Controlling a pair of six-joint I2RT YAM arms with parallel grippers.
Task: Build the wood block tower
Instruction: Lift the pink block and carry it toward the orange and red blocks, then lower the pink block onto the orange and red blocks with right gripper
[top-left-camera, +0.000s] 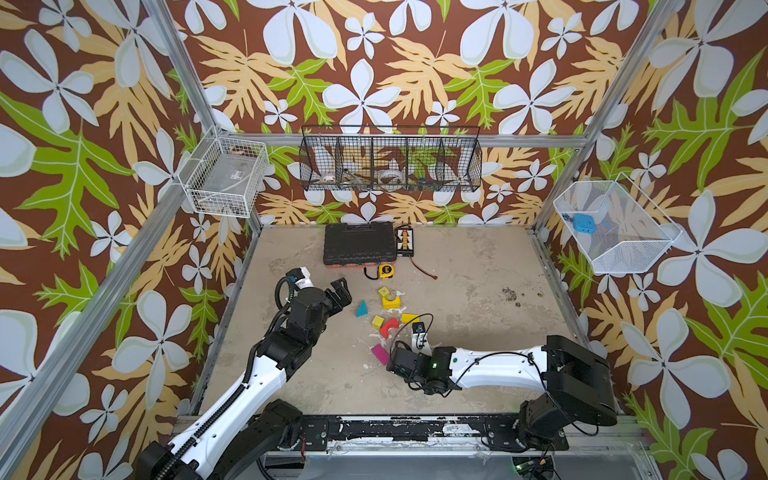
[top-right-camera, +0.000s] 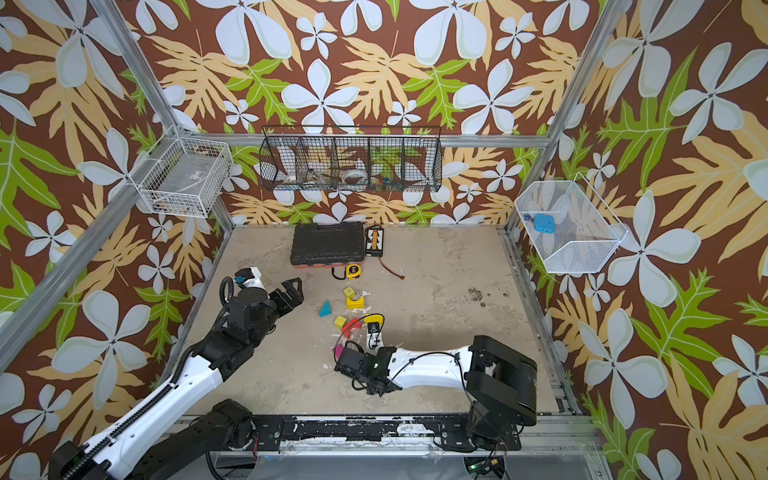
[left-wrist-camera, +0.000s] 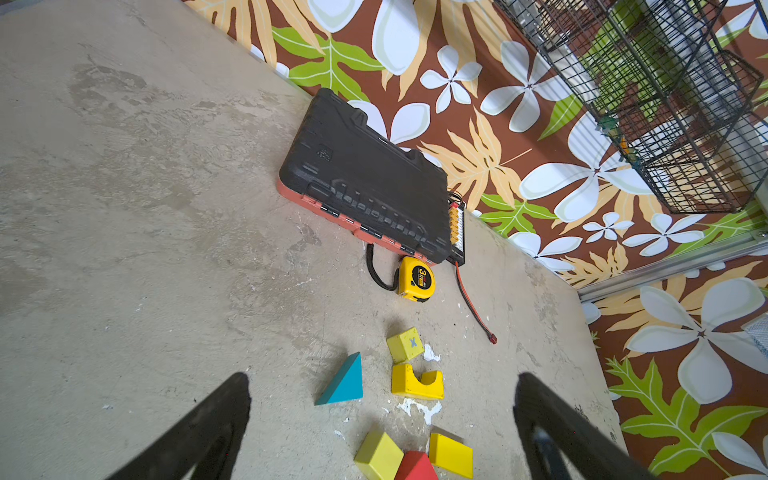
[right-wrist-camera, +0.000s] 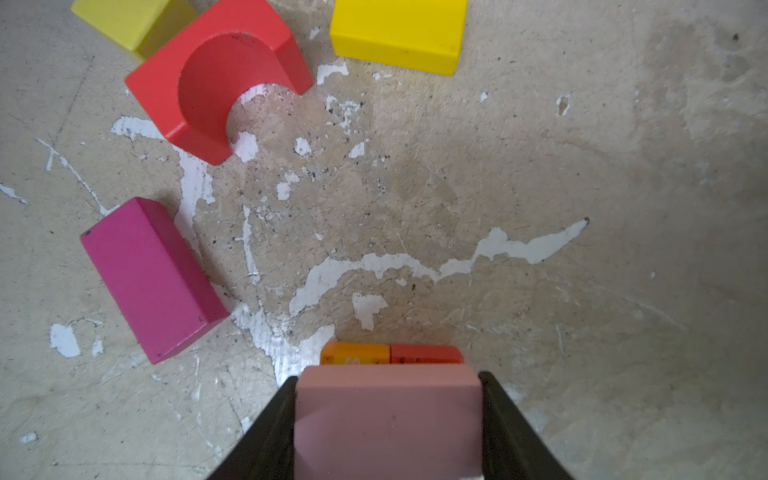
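Nearest to me, the right gripper (right-wrist-camera: 387, 378) sits low over the middle of the bench (right-wrist-camera: 540, 187), its jaws pinching a pink block (right-wrist-camera: 388, 419) by two opposite sides. Just past that block's far edge, an orange block (right-wrist-camera: 355, 354) and a red block (right-wrist-camera: 426, 354) lie touching side by side beneath it. I cannot tell whether the pink one rests on them. Just left of the gripper a magenta brick (right-wrist-camera: 151, 278) lies flat on its own.

A little farther on, three pieces cluster: a red arch (right-wrist-camera: 216, 83) with its hollow facing near, a yellow cube (right-wrist-camera: 133, 20) close against its left, and a yellow brick (right-wrist-camera: 397, 35) just to its right.

Farther again, a teal wedge (left-wrist-camera: 343, 382) lies to the left, and a yellow arch (left-wrist-camera: 417, 382) sits to its right with its hollow facing away. A marked yellow cube (left-wrist-camera: 405, 344) sits just beyond the arch. The left gripper (left-wrist-camera: 383, 380) hangs left of the wedge, its jaws spread wide and holding nothing.

Beyond the blocks a yellow tape measure (left-wrist-camera: 415, 277) lies just in front of a black tool case (left-wrist-camera: 365, 183) at the far wall. A connector board (left-wrist-camera: 456, 228) lies at the case's right end.
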